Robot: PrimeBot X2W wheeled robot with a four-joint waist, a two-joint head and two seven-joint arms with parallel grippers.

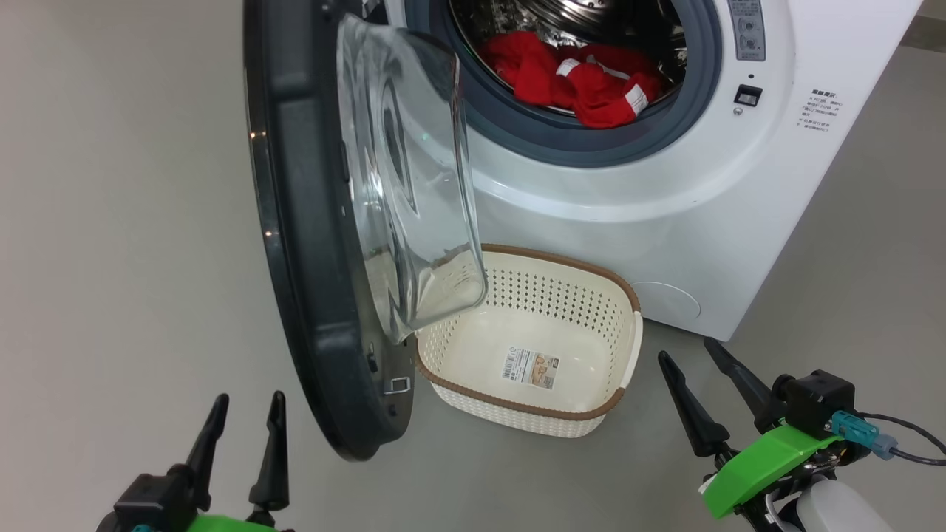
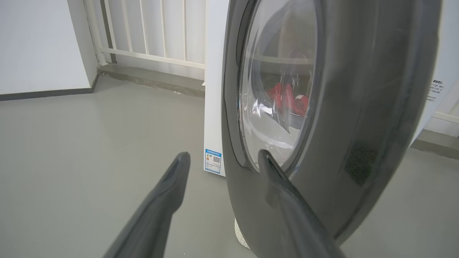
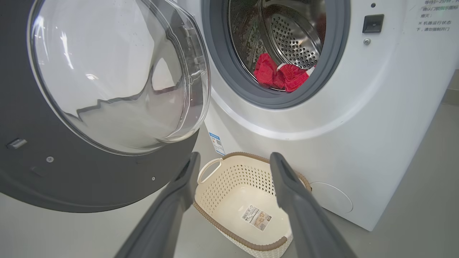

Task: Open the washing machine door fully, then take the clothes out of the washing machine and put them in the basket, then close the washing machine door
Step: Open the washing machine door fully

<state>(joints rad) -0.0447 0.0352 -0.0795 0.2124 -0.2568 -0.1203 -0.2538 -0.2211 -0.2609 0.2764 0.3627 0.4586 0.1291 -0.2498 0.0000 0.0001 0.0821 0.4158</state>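
Note:
The washing machine stands ahead with its door swung out to the left, edge-on to me, glass bowl facing right. Red clothes with white trim lie in the steel drum, also visible as clothes. The cream basket sits empty on the floor below the opening, sticker on its bottom. My left gripper is open at the lower left, just left of the door's bottom rim. My right gripper is open at the lower right, beside the basket.
Grey floor spreads wide to the left of the door and to the right of the machine. A white railing and wall stand behind the machine. A blue label is on the machine's side.

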